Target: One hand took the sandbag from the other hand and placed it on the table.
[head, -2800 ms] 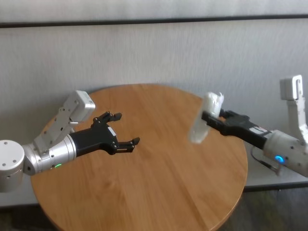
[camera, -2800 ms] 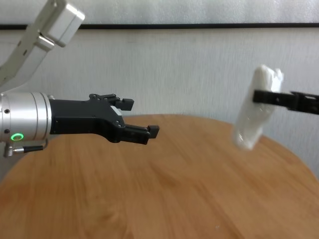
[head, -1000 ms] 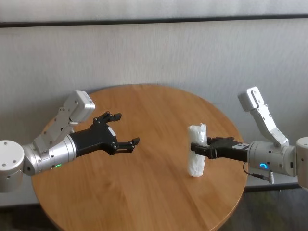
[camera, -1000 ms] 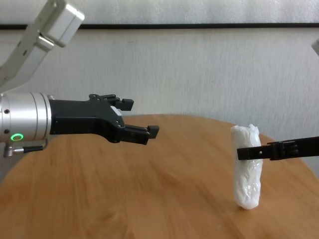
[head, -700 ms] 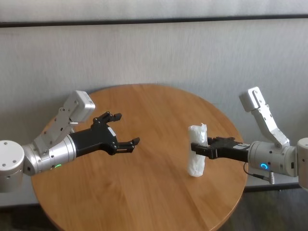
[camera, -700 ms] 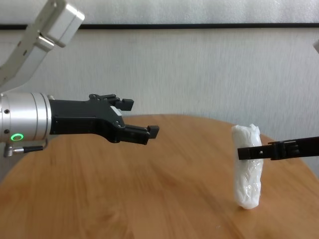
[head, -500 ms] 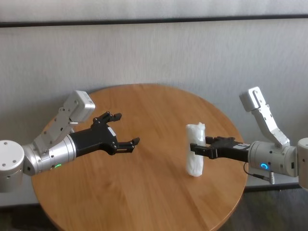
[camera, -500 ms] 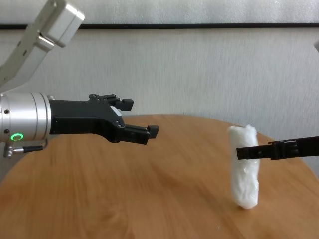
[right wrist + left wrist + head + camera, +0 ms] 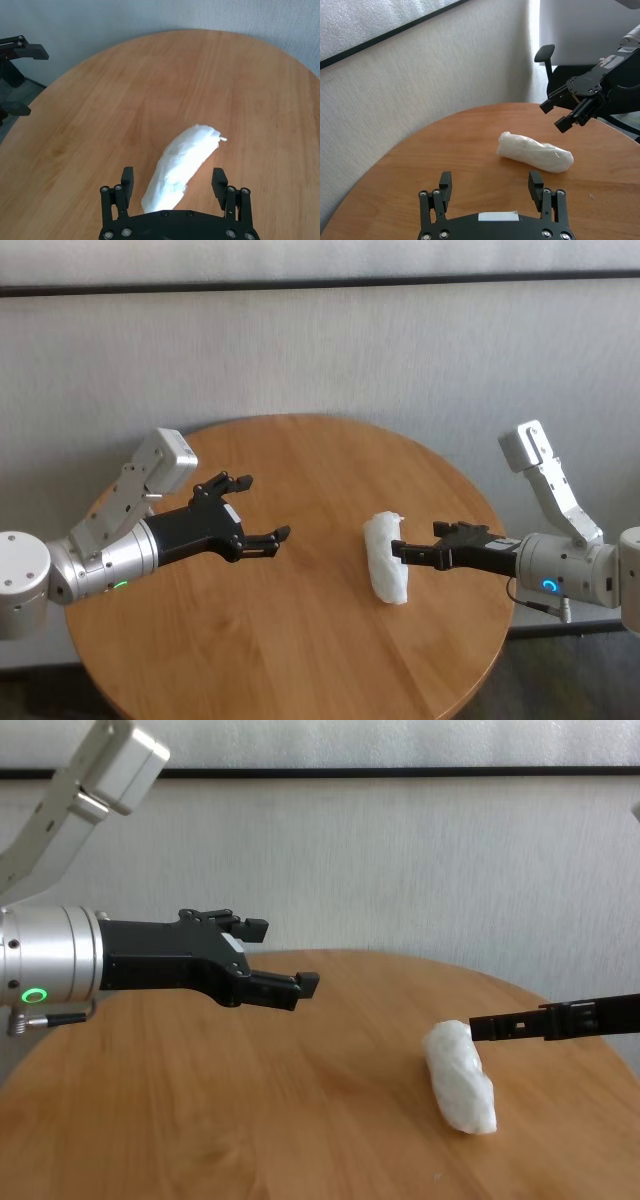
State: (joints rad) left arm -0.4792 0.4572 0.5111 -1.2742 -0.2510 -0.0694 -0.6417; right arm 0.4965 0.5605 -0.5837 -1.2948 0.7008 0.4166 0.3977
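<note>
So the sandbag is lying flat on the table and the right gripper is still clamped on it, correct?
Not quite. The sandbag does lie flat on the table, but the right gripper is open beside it; the right wrist view shows its fingers apart.

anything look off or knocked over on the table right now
Nothing stands out. The sandbag lies flat and intact on the table, clear of the right gripper, whose jaws are open. The left gripper hangs open over the table's left side.

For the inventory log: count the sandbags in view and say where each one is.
1. The sandbag lies on its side on the table, toward the robot's right, just in front of the open right claw. No others show.
</note>
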